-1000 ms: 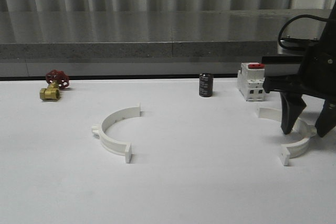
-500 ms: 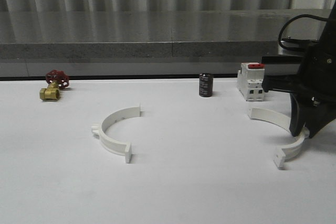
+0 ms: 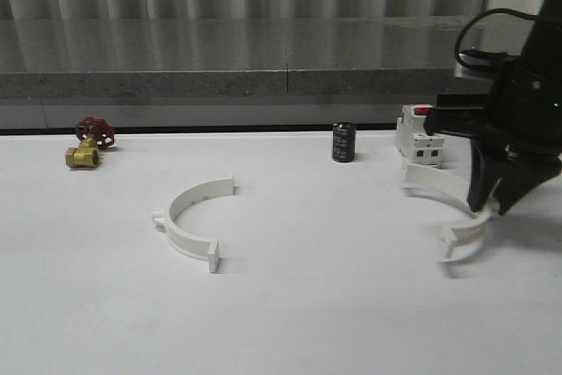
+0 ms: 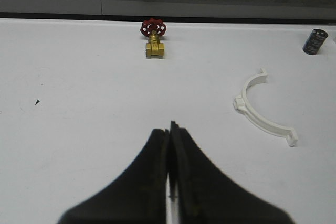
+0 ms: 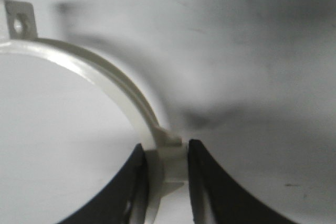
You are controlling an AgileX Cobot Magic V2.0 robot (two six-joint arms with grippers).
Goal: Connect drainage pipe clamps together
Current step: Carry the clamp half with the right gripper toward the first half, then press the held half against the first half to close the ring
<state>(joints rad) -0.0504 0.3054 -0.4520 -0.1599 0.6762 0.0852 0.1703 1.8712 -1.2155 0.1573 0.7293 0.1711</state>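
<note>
Front view: the right gripper (image 3: 492, 208) stands at the right side of the table (image 3: 334, 305), its fingers pinching the right clamp (image 3: 443, 186) at the middle of the arc. That half-ring looks raised off the surface, with a soft shadow under its near tab, and its open side faces left. The left clamp (image 3: 189, 217) lies flat left of centre, well apart from the held one, its open side facing right. Along the far edge sit a brass valve (image 3: 88, 142) with a red wheel at far left, a small black cylinder (image 3: 343, 142) near the middle, and a breaker (image 3: 420, 136) just beyond the held clamp.

Left wrist view: the left gripper (image 4: 170, 174) has its fingers pressed together on nothing, hanging over bare table. Ahead of it are the valve (image 4: 153, 38), the lying clamp (image 4: 260, 111) and the cylinder (image 4: 315, 41).

Right wrist view: the two dark fingers (image 5: 136, 187) grip the held clamp (image 5: 105, 80) on either side, right at its outer lug; the arc curves away to a tab with a hole.

By these pictures, the task is at an early stage: one half is picked up, the other is untouched, and the two are not yet joined. What is left is to carry the held half over, line up the end tabs and press the halves into a ring.
</note>
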